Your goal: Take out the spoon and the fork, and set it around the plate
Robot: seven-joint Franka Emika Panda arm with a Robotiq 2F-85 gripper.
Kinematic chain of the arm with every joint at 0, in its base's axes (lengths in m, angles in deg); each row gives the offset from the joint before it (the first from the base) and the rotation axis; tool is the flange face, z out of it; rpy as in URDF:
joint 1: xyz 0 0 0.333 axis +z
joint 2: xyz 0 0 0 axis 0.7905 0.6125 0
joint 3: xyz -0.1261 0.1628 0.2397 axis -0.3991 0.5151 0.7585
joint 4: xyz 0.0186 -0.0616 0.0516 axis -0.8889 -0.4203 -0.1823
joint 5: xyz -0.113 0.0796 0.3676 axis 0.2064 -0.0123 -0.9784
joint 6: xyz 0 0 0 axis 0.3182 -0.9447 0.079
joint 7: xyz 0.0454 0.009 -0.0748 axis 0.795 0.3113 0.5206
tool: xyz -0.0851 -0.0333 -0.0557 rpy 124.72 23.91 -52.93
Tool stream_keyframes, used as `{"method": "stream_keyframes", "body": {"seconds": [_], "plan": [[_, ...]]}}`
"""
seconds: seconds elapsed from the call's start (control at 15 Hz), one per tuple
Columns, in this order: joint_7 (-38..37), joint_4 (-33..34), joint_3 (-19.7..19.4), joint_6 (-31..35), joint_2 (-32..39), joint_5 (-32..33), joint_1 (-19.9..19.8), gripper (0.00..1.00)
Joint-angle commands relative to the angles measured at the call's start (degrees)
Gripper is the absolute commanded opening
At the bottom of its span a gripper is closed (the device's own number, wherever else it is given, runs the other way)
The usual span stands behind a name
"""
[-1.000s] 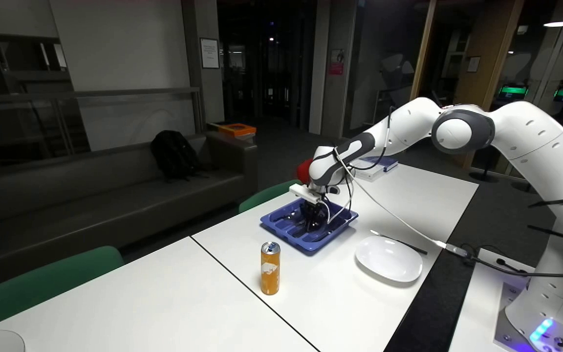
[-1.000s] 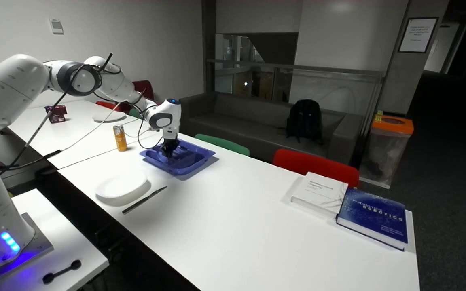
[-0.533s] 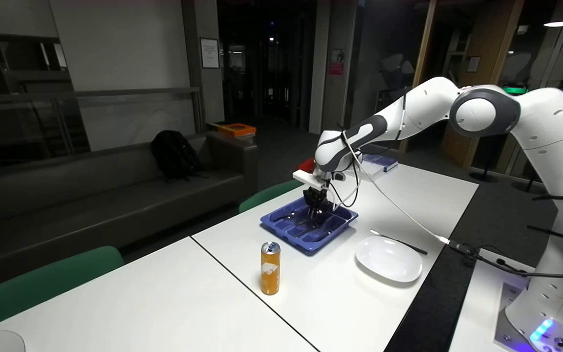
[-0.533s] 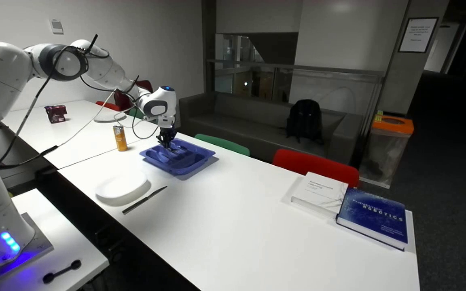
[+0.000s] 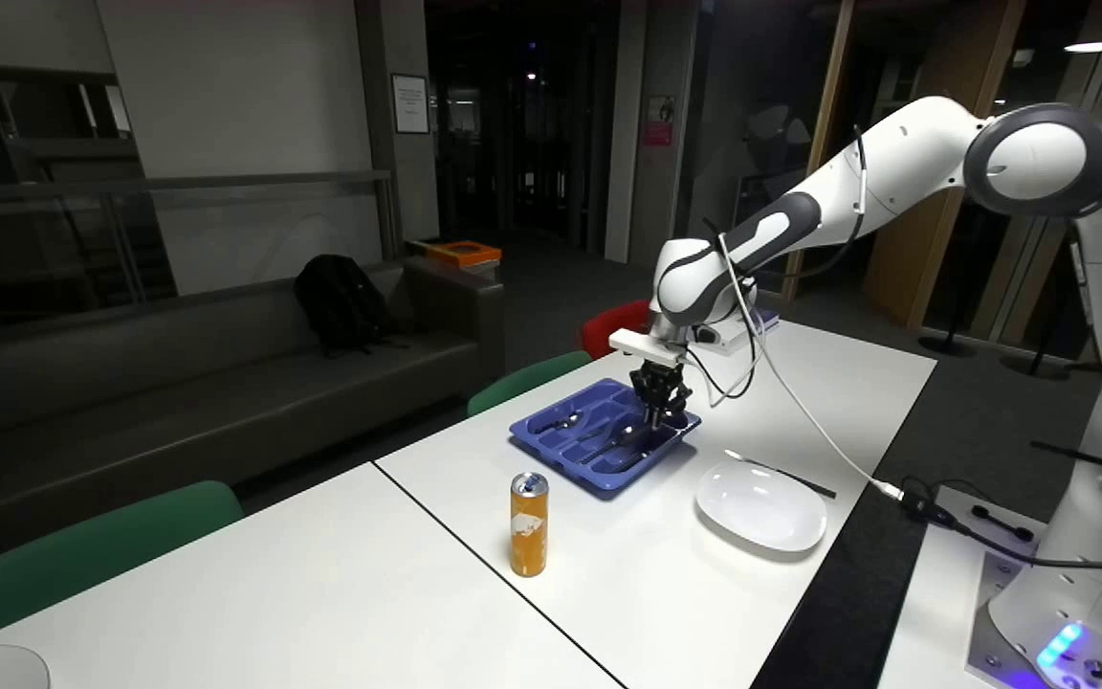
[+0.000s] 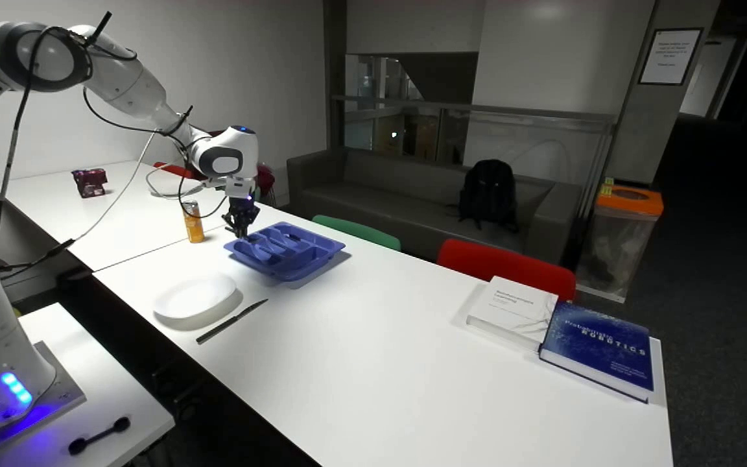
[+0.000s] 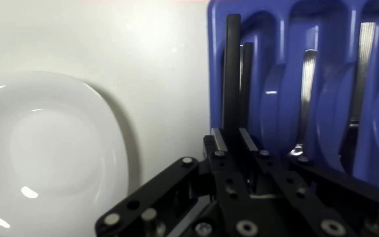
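Since the earlier frame, the fingers point(image 7: 219, 140) are shifting across the tray point(image 7: 213, 65), clamping a black handle point(image 7: 232, 72) (which piece, I cannot tell). Taking-out is probably ending, with lowering coming next beside the plate point(image 7: 56, 144), lying at nine o'clock in the wrist view.

Your arm point(image 6: 124, 81) arches out from its blue-lit base point(image 5: 1077, 593), elbow point(image 5: 1034, 163) high and bent, forearm point(image 5: 905, 158) sloping down to the wrist point(image 5: 690, 276), below which your gripper point(image 7: 230, 138) hangs, fingertips point(image 7: 248, 140) pointing down, jaws closed on a black handle and linkage point(image 7: 156, 185) splayed behind them in the wrist view
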Motion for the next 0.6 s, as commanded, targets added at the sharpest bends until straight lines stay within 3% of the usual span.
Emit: {"method": "stream_keyframes", "body": {"seconds": [0.0,0.07,0.13,0.2,0.53], "plan": [[3.58,-11.71,0.70,2.67,-7.57,1.30,-0.11,0.03],[4.90,-13.39,0.90,3.54,-8.21,0.96,-0.40,0.03],[2.58,-7.15,0.77,0.93,-3.63,0.58,-0.30,0.03],[2.85,-8.24,0.79,1.22,-3.98,0.58,-0.30,0.13],[2.81,-7.55,0.77,1.22,-3.35,0.57,-0.28,0.13]]}}
